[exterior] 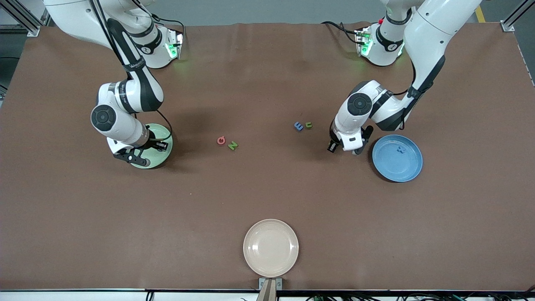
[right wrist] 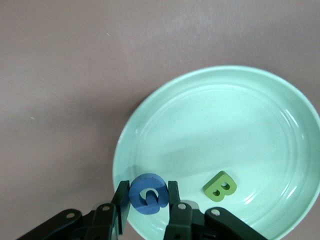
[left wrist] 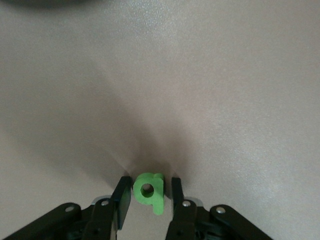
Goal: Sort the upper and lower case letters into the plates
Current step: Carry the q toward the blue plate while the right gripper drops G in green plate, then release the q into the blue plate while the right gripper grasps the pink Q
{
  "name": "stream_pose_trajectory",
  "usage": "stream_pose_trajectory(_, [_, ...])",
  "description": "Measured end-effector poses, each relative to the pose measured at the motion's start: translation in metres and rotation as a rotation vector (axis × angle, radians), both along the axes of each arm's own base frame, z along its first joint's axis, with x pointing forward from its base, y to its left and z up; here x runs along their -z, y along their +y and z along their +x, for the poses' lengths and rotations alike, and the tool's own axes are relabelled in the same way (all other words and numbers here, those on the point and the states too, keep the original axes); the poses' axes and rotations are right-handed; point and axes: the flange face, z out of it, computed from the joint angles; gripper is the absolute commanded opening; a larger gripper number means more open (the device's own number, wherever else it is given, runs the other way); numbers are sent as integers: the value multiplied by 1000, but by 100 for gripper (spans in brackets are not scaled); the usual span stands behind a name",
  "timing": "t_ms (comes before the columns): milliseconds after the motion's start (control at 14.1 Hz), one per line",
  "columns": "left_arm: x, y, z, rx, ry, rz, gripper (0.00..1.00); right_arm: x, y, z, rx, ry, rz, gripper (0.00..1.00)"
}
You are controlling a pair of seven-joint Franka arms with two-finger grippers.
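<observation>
My left gripper (left wrist: 150,181) is down at the table beside the blue plate (exterior: 407,167). Its fingers stand on either side of a small green lower case letter (left wrist: 149,192), with a thin gap still showing at one finger. In the blue plate lies a blue x (exterior: 400,150). My right gripper (right wrist: 147,186) is shut on a blue G (right wrist: 148,194) over the rim of the pale green plate (right wrist: 225,130). A green B (right wrist: 220,186) lies in that plate. On the table between the plates lie a red Q (exterior: 221,140), a green N (exterior: 232,145), a blue E (exterior: 298,126) and a small green letter (exterior: 308,124).
A cream-white plate (exterior: 271,247) sits at the table edge nearest the front camera, in the middle. The two arm bases stand along the edge farthest from that camera. Brown table surface stretches between the plates.
</observation>
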Motion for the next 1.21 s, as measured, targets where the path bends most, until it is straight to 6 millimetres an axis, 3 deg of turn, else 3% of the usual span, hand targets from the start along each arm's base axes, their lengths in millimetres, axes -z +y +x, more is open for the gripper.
stream_pose_trajectory(142, [-1,0,1,0,-2,-1,15,12,-2,-12,0,-13,-2,7])
stream_pose_trajectory(213, [-1,0,1,-1,-2,-1,12,16,-4,-16,2,-17,-3,35])
stream_pose_trajectory(284, [-1,0,1,-1,-2,-2,11,17,-6,-18,5,-17,-3,78])
stream_pose_trajectory(355, [-1,0,1,-1,-2,-2,10,18,-8,-18,9,-16,-4,100])
stream_pose_trajectory(568, [-8,6,12,8,-26,2,8,16,-13,-15,18,-19,-3,100])
stream_pose_trajectory(781, [-38,39,44,106,-53,42,5,-2,-4,-4,32,-10,1,100])
stream_pose_trajectory(923, [-58,67,57,199,-44,69,4,-11,27,-5,63,-18,1,100])
stream_pose_trajectory(1065, [-72,100,67,324,-32,64,4,-13,77,-16,97,-45,-1,100])
stream_pose_trajectory(1207, [-74,141,72,460,-16,48,5,-9,128,-31,137,-84,7,100])
